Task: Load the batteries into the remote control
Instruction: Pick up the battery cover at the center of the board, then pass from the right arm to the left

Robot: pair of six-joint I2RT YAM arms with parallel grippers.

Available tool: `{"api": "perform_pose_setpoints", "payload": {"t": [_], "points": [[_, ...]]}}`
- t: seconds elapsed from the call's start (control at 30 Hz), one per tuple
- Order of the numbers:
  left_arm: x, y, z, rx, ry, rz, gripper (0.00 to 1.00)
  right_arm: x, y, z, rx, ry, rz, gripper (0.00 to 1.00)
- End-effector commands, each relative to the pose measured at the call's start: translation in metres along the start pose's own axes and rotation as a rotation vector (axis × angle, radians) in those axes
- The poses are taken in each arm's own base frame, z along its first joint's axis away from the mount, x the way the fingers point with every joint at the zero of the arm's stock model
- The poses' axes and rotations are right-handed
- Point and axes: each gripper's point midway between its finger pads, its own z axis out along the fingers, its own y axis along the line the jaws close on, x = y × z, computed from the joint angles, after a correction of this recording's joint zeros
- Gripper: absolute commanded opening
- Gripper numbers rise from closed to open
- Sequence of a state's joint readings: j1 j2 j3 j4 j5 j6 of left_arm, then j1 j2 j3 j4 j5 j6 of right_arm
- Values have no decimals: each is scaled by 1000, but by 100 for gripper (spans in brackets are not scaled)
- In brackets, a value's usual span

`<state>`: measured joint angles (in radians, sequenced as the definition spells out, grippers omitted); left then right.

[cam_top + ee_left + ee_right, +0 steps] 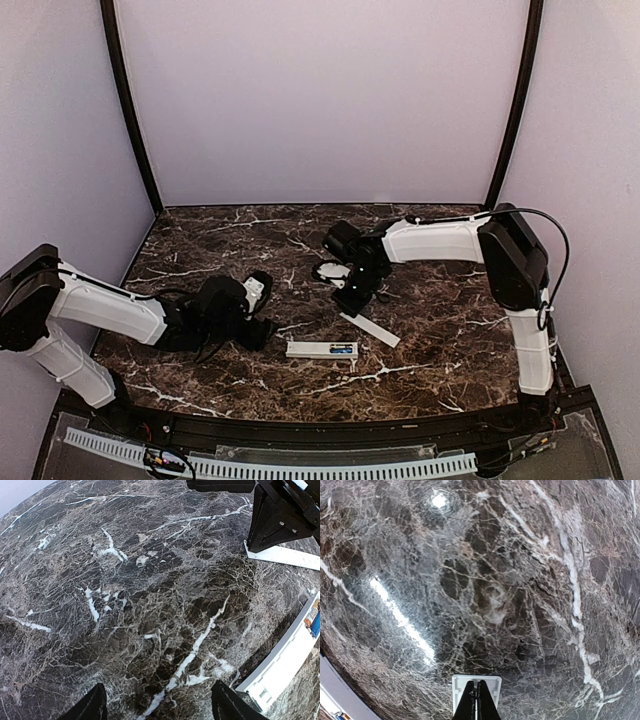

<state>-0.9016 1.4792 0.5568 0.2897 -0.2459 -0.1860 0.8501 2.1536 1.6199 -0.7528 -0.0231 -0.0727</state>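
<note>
The white remote control (pixel 308 350) lies flat near the table's middle front, its battery bay facing up. The blue batteries (pixel 343 350) sit in that bay at its right end. They also show at the right edge of the left wrist view (pixel 314 621), inside the remote (pixel 282 672). My right gripper (pixel 352 300) is shut on one end of a thin white cover strip (pixel 375 331), seen clamped in the right wrist view (pixel 460 684) and slanting down to the table. My left gripper (pixel 262 330) is open and empty, low over the marble just left of the remote.
The dark marble table (pixel 440 330) ends at a black rail along the front (pixel 330 428). Lilac walls stand at the back and sides. The right gripper's black fingers (pixel 280 515) and the cover strip (pixel 285 556) show at the top right of the left wrist view.
</note>
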Motion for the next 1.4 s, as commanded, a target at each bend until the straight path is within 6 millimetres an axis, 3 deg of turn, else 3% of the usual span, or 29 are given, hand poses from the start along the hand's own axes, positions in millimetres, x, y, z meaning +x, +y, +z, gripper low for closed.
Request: {"api": "perform_pose_setpoints", "payload": {"t": [0.0, 0.17, 0.4, 0.67, 1.0, 1.2, 1.37], "points": [[-4, -3, 0, 4, -8, 13, 71, 22, 7, 21, -7, 92, -1, 0], [-7, -4, -2, 10, -15, 6, 71, 9, 5, -2, 26, 40, 22, 0], [-13, -6, -5, 22, -34, -8, 71, -14, -16, -44, 151, -105, 98, 0], [-23, -14, -8, 66, -54, -44, 71, -24, -24, -62, 195, -188, 163, 0], [-56, -30, 0, 67, -81, 13, 75, -37, -27, -90, 209, -305, 242, 0], [-93, -43, -5, 117, -181, -2, 78, -43, -31, -116, 233, -385, 264, 0], [-105, -59, 11, 170, -199, -11, 80, -42, -32, -127, 239, -416, 278, 0]]}}
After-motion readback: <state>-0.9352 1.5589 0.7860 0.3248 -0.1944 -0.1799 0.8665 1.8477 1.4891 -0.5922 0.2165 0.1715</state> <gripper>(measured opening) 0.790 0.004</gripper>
